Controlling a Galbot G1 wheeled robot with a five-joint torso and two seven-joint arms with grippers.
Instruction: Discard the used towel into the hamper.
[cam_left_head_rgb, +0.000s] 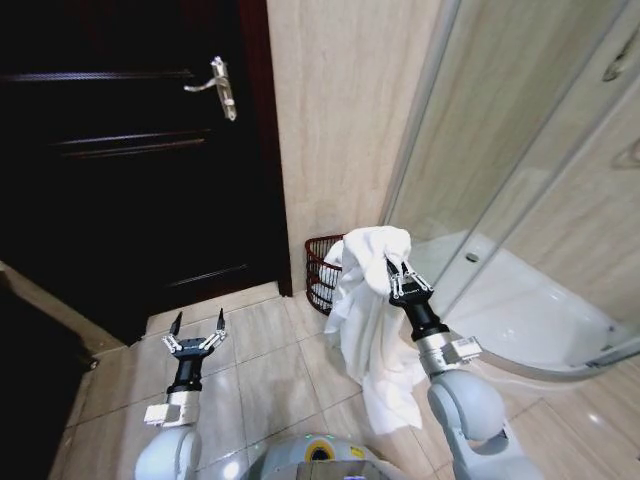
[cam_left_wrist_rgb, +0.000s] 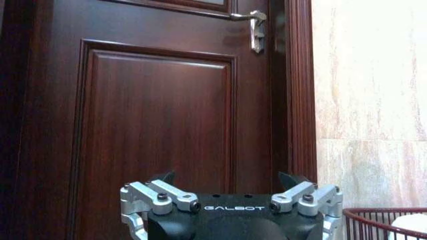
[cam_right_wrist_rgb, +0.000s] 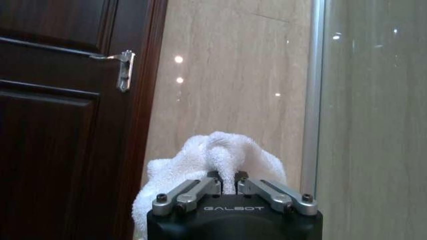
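A white towel (cam_left_head_rgb: 372, 320) hangs in long folds from my right gripper (cam_left_head_rgb: 392, 268), which is shut on its bunched top. In the right wrist view the towel (cam_right_wrist_rgb: 220, 155) bulges up between the closed fingers (cam_right_wrist_rgb: 200, 191). The hamper (cam_left_head_rgb: 322, 272), a dark reddish-brown open-weave basket, stands on the floor against the wall just behind and left of the towel; its rim (cam_left_wrist_rgb: 380, 220) shows in the left wrist view. My left gripper (cam_left_head_rgb: 197, 333) is held open over the floor tiles, well left of the hamper, facing the door.
A dark wooden door (cam_left_head_rgb: 130, 150) with a metal handle (cam_left_head_rgb: 222, 88) fills the left. A beige tiled wall (cam_left_head_rgb: 340, 110) rises behind the hamper. A glass shower enclosure (cam_left_head_rgb: 530, 150) with a white tray (cam_left_head_rgb: 530, 310) stands to the right. Tiled floor (cam_left_head_rgb: 260, 350) lies open between the arms.
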